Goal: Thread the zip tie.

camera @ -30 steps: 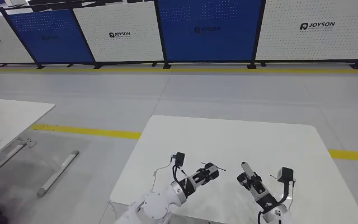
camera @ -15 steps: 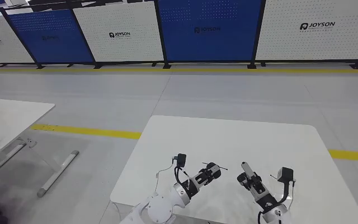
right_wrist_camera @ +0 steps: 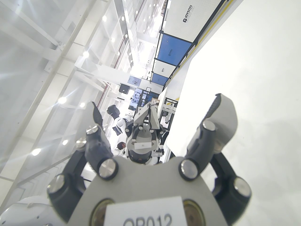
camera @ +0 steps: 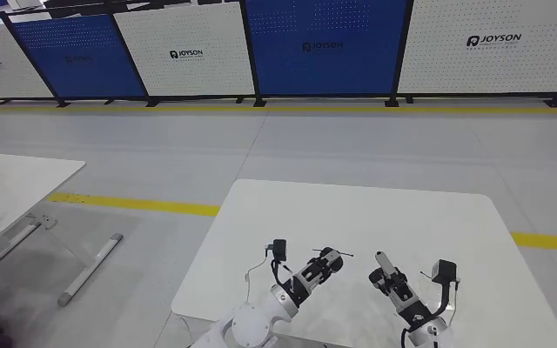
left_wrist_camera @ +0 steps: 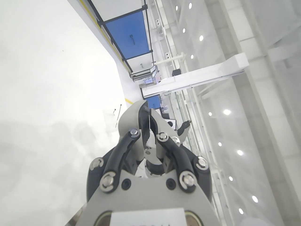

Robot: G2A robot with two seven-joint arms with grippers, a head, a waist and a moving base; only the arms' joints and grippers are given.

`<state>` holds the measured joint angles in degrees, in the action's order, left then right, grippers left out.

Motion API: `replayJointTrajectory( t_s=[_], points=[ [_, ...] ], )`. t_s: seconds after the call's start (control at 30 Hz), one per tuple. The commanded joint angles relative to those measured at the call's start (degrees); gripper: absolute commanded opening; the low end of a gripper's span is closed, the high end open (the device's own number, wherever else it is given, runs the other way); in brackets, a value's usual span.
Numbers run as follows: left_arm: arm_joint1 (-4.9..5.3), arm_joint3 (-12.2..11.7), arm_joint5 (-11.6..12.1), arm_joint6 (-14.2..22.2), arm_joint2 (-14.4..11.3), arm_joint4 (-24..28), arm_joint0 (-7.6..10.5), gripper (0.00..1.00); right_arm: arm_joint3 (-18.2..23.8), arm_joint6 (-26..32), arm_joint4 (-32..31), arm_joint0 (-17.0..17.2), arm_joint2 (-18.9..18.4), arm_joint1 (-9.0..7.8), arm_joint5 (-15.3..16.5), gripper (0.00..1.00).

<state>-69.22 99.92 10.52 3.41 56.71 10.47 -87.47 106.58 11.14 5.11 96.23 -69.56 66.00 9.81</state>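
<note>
My left gripper (camera: 330, 256) hovers low over the white table (camera: 365, 209) near its front edge, shut on a thin black zip tie (camera: 346, 254) that sticks out sideways from both sides of it. In the left wrist view the gripper (left_wrist_camera: 147, 109) pinches the tie (left_wrist_camera: 149, 121), seen edge-on. My right gripper (camera: 380, 259) stands to the right of the left one, open with nothing in it; in its wrist view (right_wrist_camera: 156, 106) it faces the left gripper (right_wrist_camera: 147, 115).
The table top stretches bare and white beyond both grippers to its far edge (camera: 357, 184). A second white table (camera: 26, 178) stands off to the left across the floor. Blue and white panels (camera: 326, 48) line the back.
My left gripper has shifted slightly up and away from the front edge, and the held zip tie now lies more level. The right arm has not moved.
</note>
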Motion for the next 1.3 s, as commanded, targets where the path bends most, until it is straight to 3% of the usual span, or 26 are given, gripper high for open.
replayJointTrajectory(
  t_s=[0.0, 0.33, 0.43, 0.5, 0.57, 0.93, 1.13, 1.2, 1.27],
  points=[
    [-0.02, -0.27, 0.16, 0.05, -0.07, -0.11, 0.12, 0.0, 0.0, 0.0, 0.0, 0.0, 0.0, 0.0, 0.0, 1.0],
    [-0.05, -0.53, -0.18, -0.93, 0.13, -0.94, 0.28, 0.0, 0.0, 0.0, 0.0, 0.0, 0.0, 0.0, 0.0, 1.0],
    [-0.1, -1.87, -2.16, -3.58, -0.41, -7.23, 0.94, 0.0, 0.0, 0.0, 0.0, 0.0, 0.0, 0.0, 0.0, 1.0],
    [-0.14, -2.5, -2.89, -3.3, -1.48, -10.21, 1.08, 0.0, 0.0, 0.0, 0.0, 0.0, 0.0, 0.0, 0.0, 1.0],
    [-0.3, -2.52, -2.27, -3.03, -1.66, -7.67, 0.74, 0.0, 0.0, 0.0, 0.0, 0.0, 0.0, 0.0, 0.0, 1.0],
    [-0.3, -2.52, -2.27, -3.03, -1.66, -7.67, 0.74, 0.0, 0.02, -0.28, -0.19, -0.11, -0.09, 0.02, -0.24, 1.0],
    [-0.3, -2.52, -2.27, -3.03, -1.66, -7.67, 0.74, 0.0, 3.0, 4.52, -1.12, 0.39, -6.74, -0.94, -4.84, 1.0],
    [-0.3, -2.52, -2.27, -3.03, -1.66, -7.67, 0.74, 0.0, 4.28, 11.42, -0.97, 0.38, -9.55, -1.61, -8.53, 1.0],
    [-0.3, -2.52, -2.27, -3.03, -1.66, -7.67, 0.74, 0.0, 5.96, 14.14, -4.77, 0.34, -13.32, -2.3, -12.61, 1.0]
  ],
)
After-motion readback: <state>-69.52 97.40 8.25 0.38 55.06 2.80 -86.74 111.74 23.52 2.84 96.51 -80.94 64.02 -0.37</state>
